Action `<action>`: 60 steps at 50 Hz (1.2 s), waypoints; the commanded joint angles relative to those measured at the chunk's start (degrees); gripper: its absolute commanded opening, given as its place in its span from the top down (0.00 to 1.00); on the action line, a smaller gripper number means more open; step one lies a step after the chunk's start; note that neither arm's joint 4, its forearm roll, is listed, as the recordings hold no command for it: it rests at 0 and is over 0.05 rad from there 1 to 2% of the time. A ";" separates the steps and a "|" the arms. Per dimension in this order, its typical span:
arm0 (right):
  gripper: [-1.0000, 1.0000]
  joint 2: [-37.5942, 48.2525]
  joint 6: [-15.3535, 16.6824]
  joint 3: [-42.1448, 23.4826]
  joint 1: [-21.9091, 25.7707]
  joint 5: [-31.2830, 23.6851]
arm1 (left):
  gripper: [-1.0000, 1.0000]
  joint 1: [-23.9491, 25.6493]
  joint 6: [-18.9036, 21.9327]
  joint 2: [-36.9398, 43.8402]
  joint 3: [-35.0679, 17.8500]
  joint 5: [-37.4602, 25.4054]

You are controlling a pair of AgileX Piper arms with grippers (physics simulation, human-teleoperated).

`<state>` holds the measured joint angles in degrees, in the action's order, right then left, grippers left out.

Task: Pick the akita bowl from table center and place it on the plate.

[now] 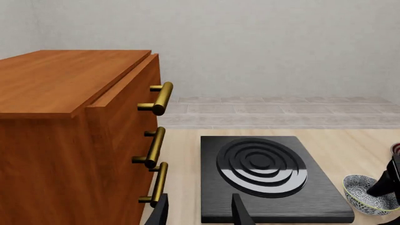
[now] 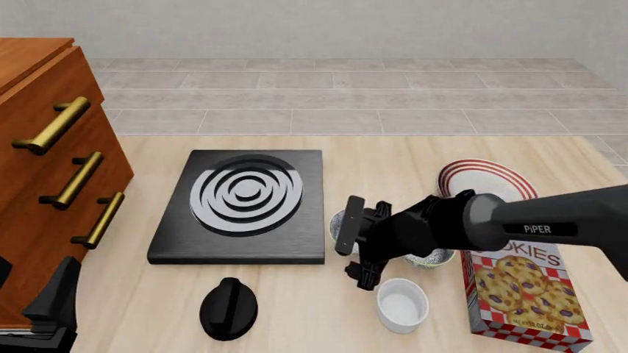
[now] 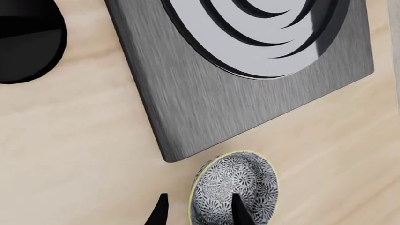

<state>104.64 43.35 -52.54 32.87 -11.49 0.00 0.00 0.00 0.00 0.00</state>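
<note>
The akita bowl (image 3: 240, 185), speckled grey-white inside with a pale greenish rim, sits on the table by the stove's near right corner. In the front view only a sliver of the akita bowl (image 2: 337, 220) shows behind my right gripper (image 2: 355, 246). In the right wrist view my right gripper (image 3: 200, 213) is open and straddles the bowl's wall, one finger inside and one outside. The red-striped white plate (image 2: 490, 179) lies behind the right arm. My left gripper (image 1: 200, 213) is open and empty, low at the front left (image 2: 49, 309).
A black stove slab with a ringed burner (image 2: 245, 198) lies left of the bowl. A wooden drawer cabinet (image 2: 44, 169) stands at far left. A twin speckled bowl (image 2: 432, 259) lies under the right arm, with a white ramekin (image 2: 402, 303), cookie box (image 2: 525, 290) and black knob (image 2: 229, 309) near the front.
</note>
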 commanded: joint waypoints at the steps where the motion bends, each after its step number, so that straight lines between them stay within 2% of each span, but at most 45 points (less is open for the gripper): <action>1: 0.00 1.24 -0.60 0.58 -0.67 0.82 | 0.00 0.00 0.00 0.00 0.00 0.00; 9: 0.00 0.15 -0.14 1.62 -0.26 1.48 | 0.00 0.00 0.00 0.00 0.00 0.00; 11: 0.00 -2.12 0.24 1.98 1.40 2.41 | 0.00 0.00 0.00 0.00 0.00 0.00; 12: 1.00 -2.98 -0.10 1.03 1.33 1.34 | 0.00 0.00 0.00 0.00 0.00 0.00; 14: 1.00 -3.88 3.09 2.84 0.93 2.87 | 0.00 0.00 0.00 0.00 0.00 0.00; 16: 1.00 -4.13 1.69 1.75 1.87 1.84 | 0.00 0.00 0.00 0.00 0.00 0.00; 19: 1.00 -4.62 3.76 2.93 1.55 2.76 | 0.00 0.00 0.00 0.00 0.00 0.00; 25: 1.00 -6.49 4.94 3.68 1.84 2.42 | 0.00 0.00 0.00 0.00 0.00 0.00; 43: 1.00 -12.86 6.31 1.78 0.87 -3.45 | 0.00 0.00 0.00 0.00 0.00 0.00; 60: 1.00 -19.16 6.60 -3.41 -0.87 -11.25 | 0.00 0.00 0.00 0.00 0.00 0.00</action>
<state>88.92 49.85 -53.14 33.09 -18.93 0.00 0.00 0.00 0.00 0.00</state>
